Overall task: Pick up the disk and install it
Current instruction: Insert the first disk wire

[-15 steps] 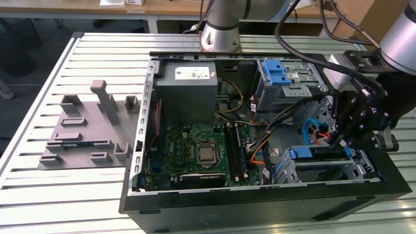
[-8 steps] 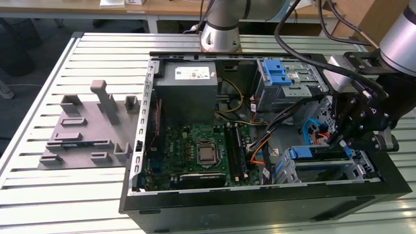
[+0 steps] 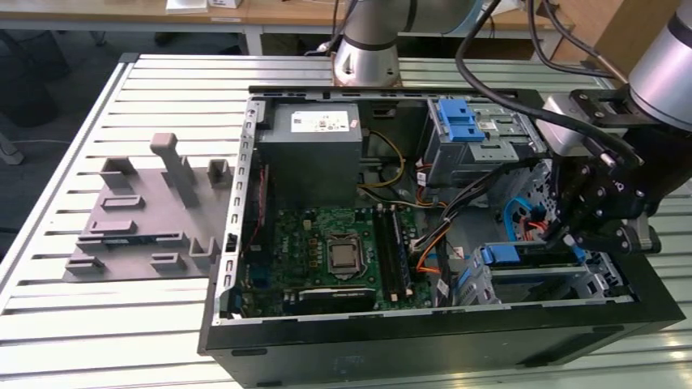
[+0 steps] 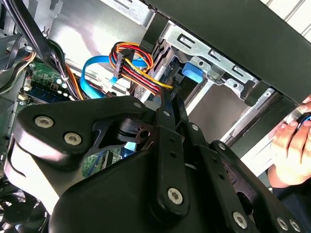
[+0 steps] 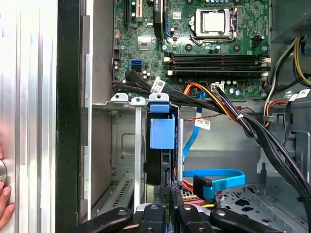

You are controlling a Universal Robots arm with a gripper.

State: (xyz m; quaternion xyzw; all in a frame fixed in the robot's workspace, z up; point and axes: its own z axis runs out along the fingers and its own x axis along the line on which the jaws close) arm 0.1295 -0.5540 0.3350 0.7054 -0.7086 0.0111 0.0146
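Note:
The disk (image 3: 530, 258) stands on edge in the silver drive cage (image 3: 605, 279), in the open computer case's corner nearest the camera on the exterior view's right. Its blue bracket (image 5: 162, 132) faces the first wrist view, and the blue tab (image 4: 193, 74) shows in the second wrist view. My gripper (image 3: 557, 241) hangs right over the disk. Its black fingers (image 5: 167, 187) are nearly shut, with their tips (image 4: 170, 97) at the disk's upper edge beside the bracket. I cannot tell whether they touch it.
Orange, red, black and blue cables (image 5: 214, 104) run close to the cage. The motherboard (image 3: 335, 251) and grey power supply box (image 3: 313, 154) fill the case's other half; a second cage with a blue latch (image 3: 465, 121) stands at the back. A grey fixture plate (image 3: 151, 219) lies on the table. A person's hand (image 4: 291, 145) is beside the case.

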